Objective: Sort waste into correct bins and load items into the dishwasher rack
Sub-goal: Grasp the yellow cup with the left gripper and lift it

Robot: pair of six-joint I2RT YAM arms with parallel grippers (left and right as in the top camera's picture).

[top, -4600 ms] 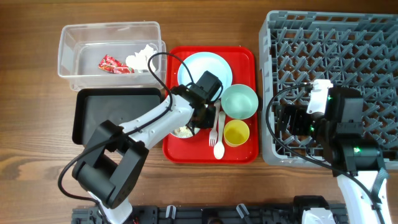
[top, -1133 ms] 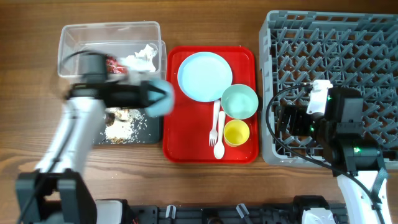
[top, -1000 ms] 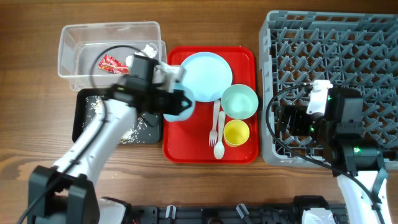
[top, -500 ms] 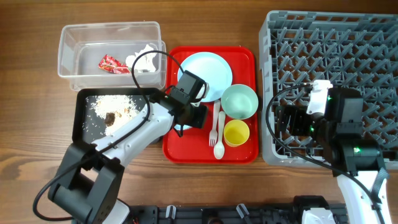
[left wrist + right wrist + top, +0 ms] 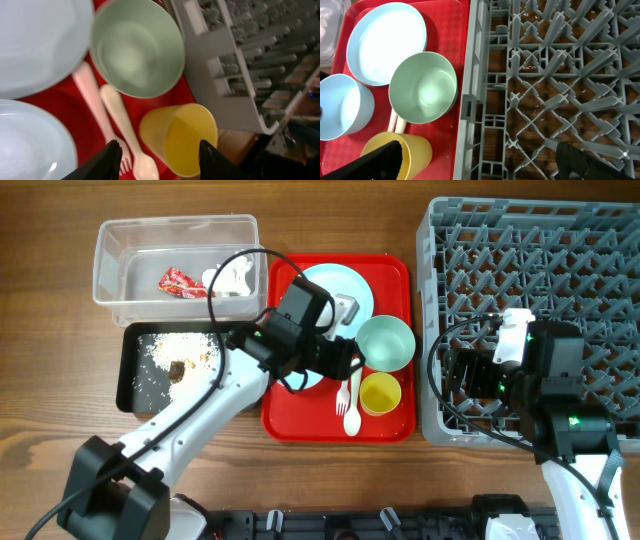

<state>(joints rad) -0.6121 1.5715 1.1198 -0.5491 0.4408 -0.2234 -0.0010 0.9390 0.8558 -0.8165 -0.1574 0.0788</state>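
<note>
L gripper (image 5: 160,150) jaws wide, empty, above yellow cup (image 5: 180,137) | R gripper (image 5: 477,150) wide, empty, by rack (image 5: 545,75) edge | blue bowl (image 5: 342,107) on red tray (image 5: 447,35) | rice scraps (image 5: 180,352) in blk tray (image 5: 128,370)

The wooden table (image 5: 60,430) carries four things directly: the flat red serving tray (image 5: 390,425) lies right beneath the left gripper (image 5: 161,156), the shallow black tray (image 5: 125,370) sits just to that gripper's left, close against the red tray's edge, and the clear plastic tub (image 5: 105,270) lies farther left and farther from the robot, close against the black tray's far side. The grey dishwasher rack (image 5: 600,240) (the biggest thing on the wood) stands to the left gripper's right and under the right gripper (image 5: 480,160), with a narrow strip of bare table between it and the red tray.
</note>
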